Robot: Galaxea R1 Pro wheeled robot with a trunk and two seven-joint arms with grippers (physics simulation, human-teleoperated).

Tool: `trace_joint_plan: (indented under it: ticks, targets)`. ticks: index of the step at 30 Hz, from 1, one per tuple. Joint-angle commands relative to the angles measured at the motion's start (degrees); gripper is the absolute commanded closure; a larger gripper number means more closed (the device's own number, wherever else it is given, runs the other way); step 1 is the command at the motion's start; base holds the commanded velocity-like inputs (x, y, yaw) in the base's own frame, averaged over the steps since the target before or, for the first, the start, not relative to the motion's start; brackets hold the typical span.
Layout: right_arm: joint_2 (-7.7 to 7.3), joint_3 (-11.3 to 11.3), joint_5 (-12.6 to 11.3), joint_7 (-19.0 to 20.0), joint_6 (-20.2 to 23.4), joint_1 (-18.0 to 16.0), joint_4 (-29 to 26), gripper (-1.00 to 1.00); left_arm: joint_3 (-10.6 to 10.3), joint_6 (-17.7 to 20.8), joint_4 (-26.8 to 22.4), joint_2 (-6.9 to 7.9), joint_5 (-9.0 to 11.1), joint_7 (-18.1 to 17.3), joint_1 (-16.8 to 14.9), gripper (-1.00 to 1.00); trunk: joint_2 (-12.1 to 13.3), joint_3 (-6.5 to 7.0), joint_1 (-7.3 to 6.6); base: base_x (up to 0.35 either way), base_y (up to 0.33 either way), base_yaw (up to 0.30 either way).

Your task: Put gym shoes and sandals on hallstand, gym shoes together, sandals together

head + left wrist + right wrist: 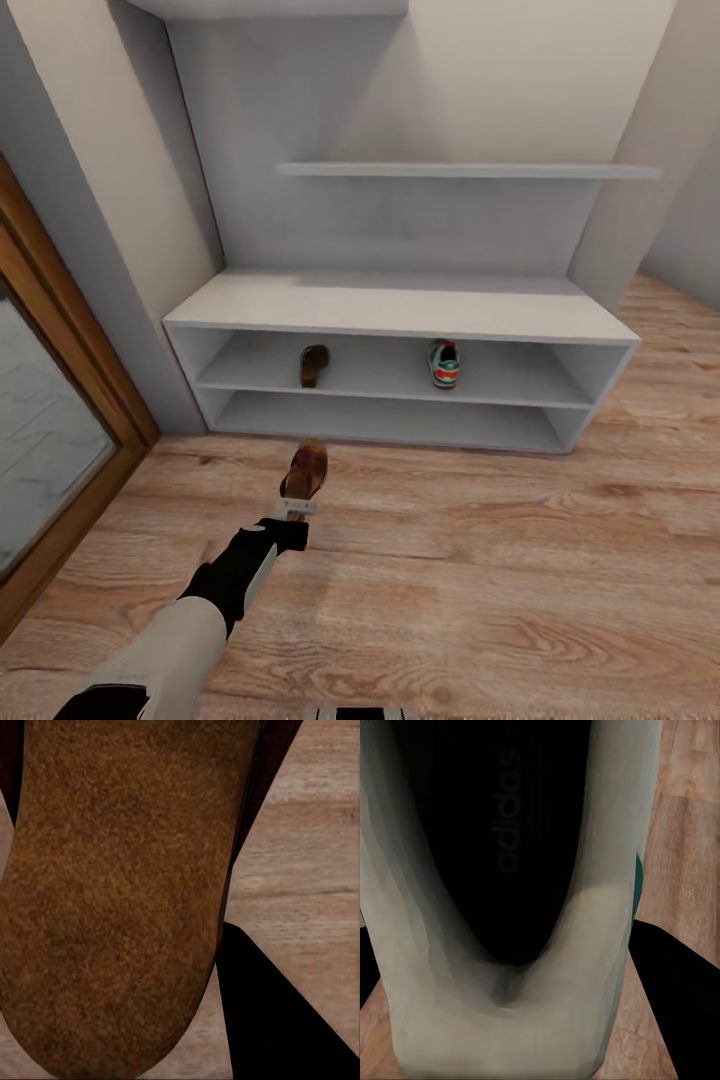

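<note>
My left gripper (297, 507) is shut on a dark brown sandal (304, 468), held just in front of the hallstand (400, 310) above the corridor floor (480, 560). In the left wrist view the sandal's tan footbed (112, 907) is very close, with a dark finger (277, 1020) beside it. A second sandal (314, 365) lies on the hallstand's upper open shelf, left of centre. A white gym shoe (444, 363) with green and red accents stands on the same shelf to the right, well apart from it. My right gripper (521, 990) is shut on the other gym shoe (547, 1020), whose dark inside faces the camera.
A wood-framed glass door (40, 440) runs along the left wall. Grey stepped wall shelves (470, 171) hang above the hallstand. The lower shelf row (390, 420) holds nothing. Open plank floor stretches to the right.
</note>
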Motion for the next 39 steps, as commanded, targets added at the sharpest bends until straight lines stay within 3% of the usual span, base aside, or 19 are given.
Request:
trace_joint_plan:
  ticks: [1,5,10,13,22,26,36,39]
  targets:
    - [-0.01,-0.01,0.13,-0.11,0.29,-0.05,-0.05,1.00,0.14,0.34,-0.15,-0.02,-0.77,-0.40,-0.01,1.00,-0.04,-0.37,0.01,0.000,0.000,0.000]
    - [-0.01,-0.02,1.16,-0.11,0.30,-0.05,-0.05,1.00,0.18,0.34,-0.15,-0.02,-0.77,-0.41,-0.01,1.00,-0.10,-1.61,0.11,0.000,0.000,0.000]
    - [-0.01,-0.16,6.67,-0.06,0.37,-0.05,-0.05,1.00,0.22,0.28,-0.15,-0.02,-0.77,-0.38,0.00,1.00,-0.12,-2.18,0.16,0.000,0.000,0.000]
    - [-0.01,-0.19,7.98,-0.03,0.37,-0.05,-0.06,1.00,0.23,0.20,-0.19,-0.02,-0.76,-0.38,0.01,1.00,-0.12,-2.20,0.16,0.000,0.000,0.000]
    - [-0.01,-0.20,8.54,-0.02,0.37,-0.05,-0.05,1.00,0.17,-0.08,-0.65,-0.16,-0.69,-0.44,-0.02,1.00,-0.12,-2.20,0.16,0.108,-0.046,0.000]
    - [-0.01,-0.20,8.56,0.04,0.37,-0.05,-0.05,1.00,0.15,-0.16,-3.95,-0.92,-0.69,-0.45,-0.04,1.00,-0.12,-2.20,0.16,0.086,-0.047,0.000]
    - [-0.01,-0.20,8.65,0.04,0.37,-0.05,-0.06,1.00,0.21,-0.11,-5.18,-1.60,-0.68,-0.45,-0.05,1.00,-0.12,-2.17,0.16,0.005,-0.003,0.000]
    - [-0.01,-0.20,8.65,0.06,0.37,-0.05,-0.05,1.00,0.22,-0.10,-5.69,-1.60,-0.68,-0.42,-0.05,1.00,-0.16,-2.64,0.24,0.000,0.000,0.000]
